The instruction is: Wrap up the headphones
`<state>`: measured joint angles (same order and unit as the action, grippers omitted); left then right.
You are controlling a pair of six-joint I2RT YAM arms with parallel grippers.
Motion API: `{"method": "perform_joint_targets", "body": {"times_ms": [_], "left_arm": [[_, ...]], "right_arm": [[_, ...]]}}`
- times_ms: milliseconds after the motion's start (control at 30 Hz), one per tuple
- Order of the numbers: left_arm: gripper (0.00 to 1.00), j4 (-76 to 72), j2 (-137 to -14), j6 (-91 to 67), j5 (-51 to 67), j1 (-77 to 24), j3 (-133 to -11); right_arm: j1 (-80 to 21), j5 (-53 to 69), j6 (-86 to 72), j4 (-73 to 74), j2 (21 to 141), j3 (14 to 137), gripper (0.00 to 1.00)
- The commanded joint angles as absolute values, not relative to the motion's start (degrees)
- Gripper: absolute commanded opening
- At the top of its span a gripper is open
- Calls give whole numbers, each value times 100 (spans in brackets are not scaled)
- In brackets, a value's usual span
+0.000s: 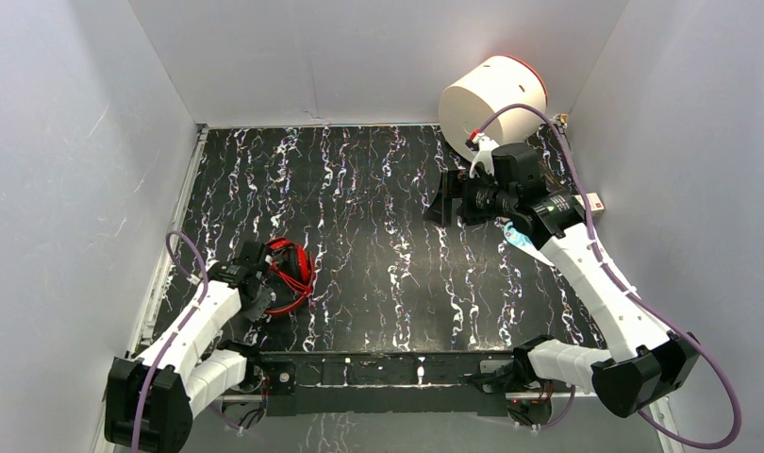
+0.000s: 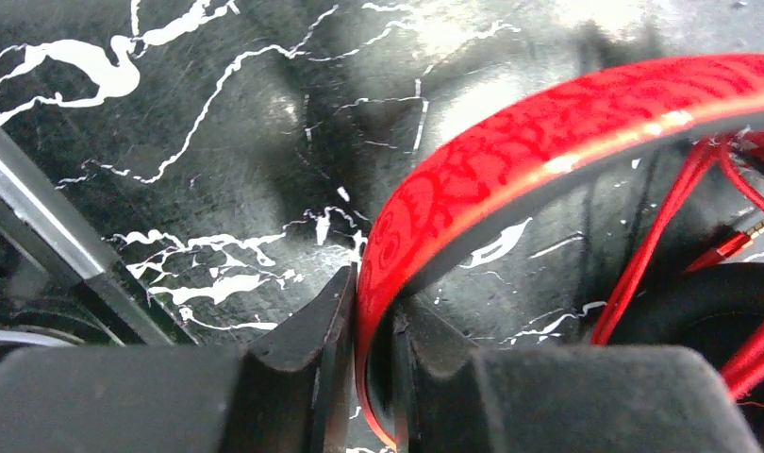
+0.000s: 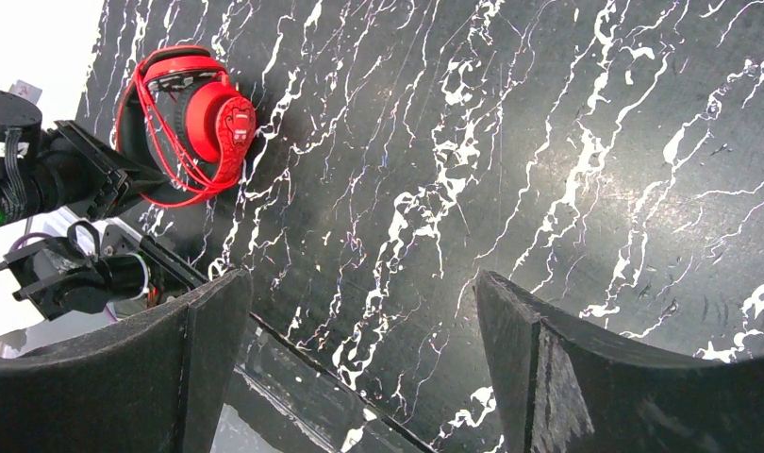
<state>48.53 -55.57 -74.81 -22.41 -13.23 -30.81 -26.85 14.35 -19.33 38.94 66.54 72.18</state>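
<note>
The red headphones point(image 1: 289, 274) lie on the black marbled table at the near left, with the thin red cable point(image 1: 282, 309) wound round them. My left gripper point(image 1: 262, 280) is shut on their red headband point(image 2: 548, 132), which runs between the two black fingers point(image 2: 312, 330) in the left wrist view. A red earcup point(image 3: 223, 121) and cable loops point(image 3: 175, 156) show in the right wrist view at the upper left. My right gripper point(image 1: 441, 198) is open and empty, held high over the far right of the table, well away from the headphones.
A white cylindrical container with a red rim point(image 1: 491, 94) lies on its side at the far right corner. White walls close in the table on three sides. A black rail point(image 1: 378, 368) runs along the near edge between the arm bases.
</note>
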Motion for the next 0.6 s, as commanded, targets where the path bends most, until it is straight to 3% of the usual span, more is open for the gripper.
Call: {"method": "perform_joint_targets", "body": {"times_ms": [0,267,433,567], "left_arm": [[22,5330,-5556,-8325,-2417,-1294,-3013],[62,5893,-5014,-8497,-2542,-1295,-3420],[93,6821,-4426,-8584,-2792,-1292,-4389],[98,7562,-4039,-8549,-3204,-1295,-5388]], "right_arm": [[-2680,1495,-1924,3721,6469,7346,96],[-2681,1201,-1811,4022,6369,7733,97],[-2681,699,-1629,4418,6249,8314,98],[-2681,390,-1556,4581,5958,8712,99]]}}
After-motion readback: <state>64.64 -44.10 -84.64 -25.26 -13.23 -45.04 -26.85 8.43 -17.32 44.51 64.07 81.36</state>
